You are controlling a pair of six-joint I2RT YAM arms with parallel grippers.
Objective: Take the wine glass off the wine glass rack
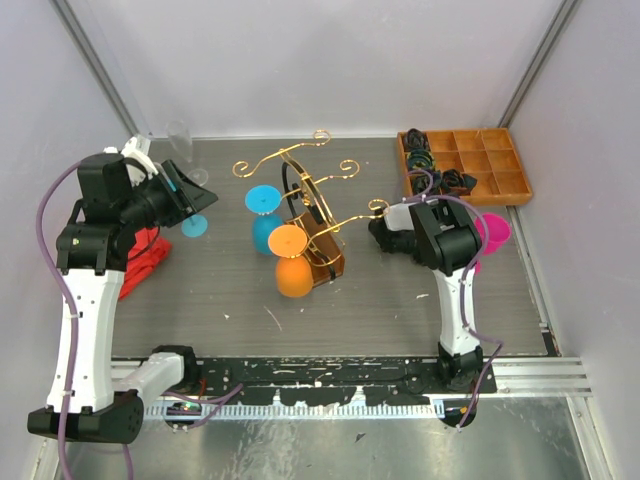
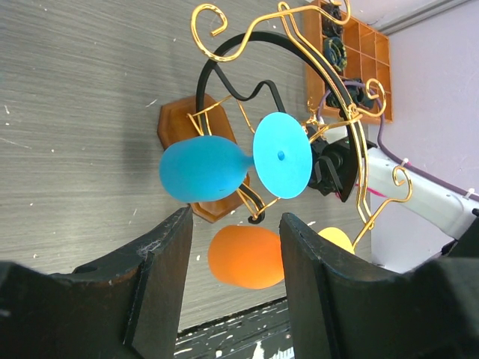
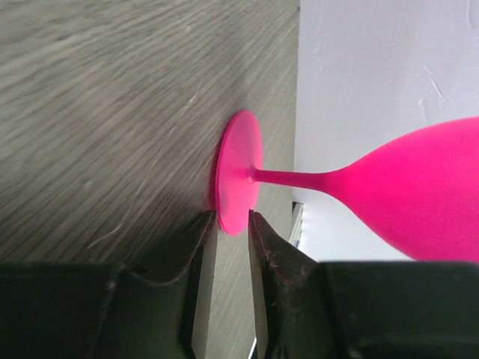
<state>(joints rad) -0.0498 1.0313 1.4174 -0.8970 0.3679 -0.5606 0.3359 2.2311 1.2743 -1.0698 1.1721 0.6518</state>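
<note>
The gold wire wine glass rack (image 1: 300,175) stands on its brown wooden base (image 2: 183,123) at mid table. A blue wine glass (image 1: 264,215) and an orange wine glass (image 1: 292,265) hang from it upside down; both also show in the left wrist view, blue (image 2: 206,168) and orange (image 2: 247,258). My left gripper (image 1: 190,200) is open and empty, left of the rack, facing it (image 2: 236,217). My right gripper (image 3: 233,224) is opening at the foot rim of a pink wine glass (image 3: 404,187), which stands on the table right of the rack (image 1: 492,232).
A compartmented brown wooden tray (image 1: 500,165) with dark items sits at the back right. A red object (image 1: 145,260) lies at the left edge. A clear glass (image 1: 182,140) stands at the back left, and a teal disc (image 1: 196,226) lies below the left gripper.
</note>
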